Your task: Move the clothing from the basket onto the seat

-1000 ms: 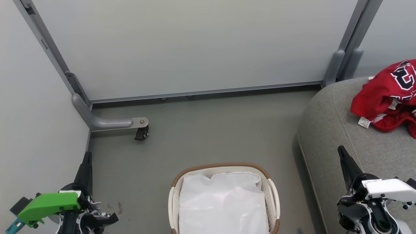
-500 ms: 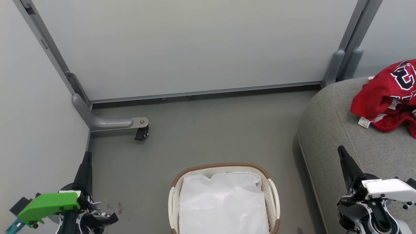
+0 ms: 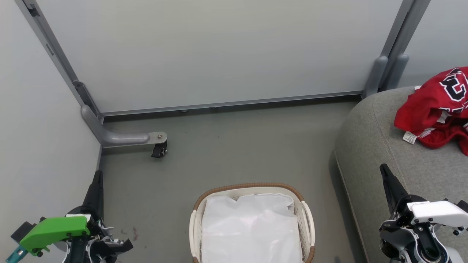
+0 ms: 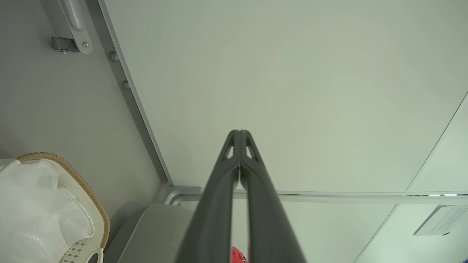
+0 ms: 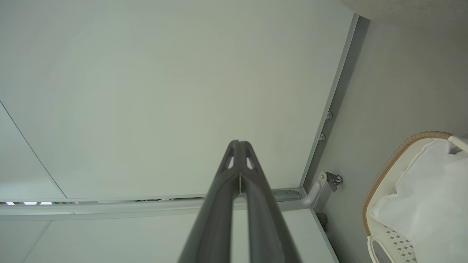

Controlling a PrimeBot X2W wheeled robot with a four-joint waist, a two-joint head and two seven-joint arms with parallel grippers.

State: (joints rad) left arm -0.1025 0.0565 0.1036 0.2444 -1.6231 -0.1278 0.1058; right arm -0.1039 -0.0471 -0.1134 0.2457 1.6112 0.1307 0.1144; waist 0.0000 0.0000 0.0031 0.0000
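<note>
Basket on the floor at front centre, liner in it, seat right of basket, clothing on seat at far right, panel behind, caster back left, left gripper front left, right gripper over seat.

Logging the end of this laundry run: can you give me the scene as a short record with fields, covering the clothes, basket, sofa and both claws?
clothing: red jersey heap, lying on top of the seat
seat: grey sofa, to the right of the basket
basket: on the floor, white liner spread across its inside
left claw: shut, empty, pointing at the wall panel
right claw: shut, empty, by the seat
task status: looks finished
</note>
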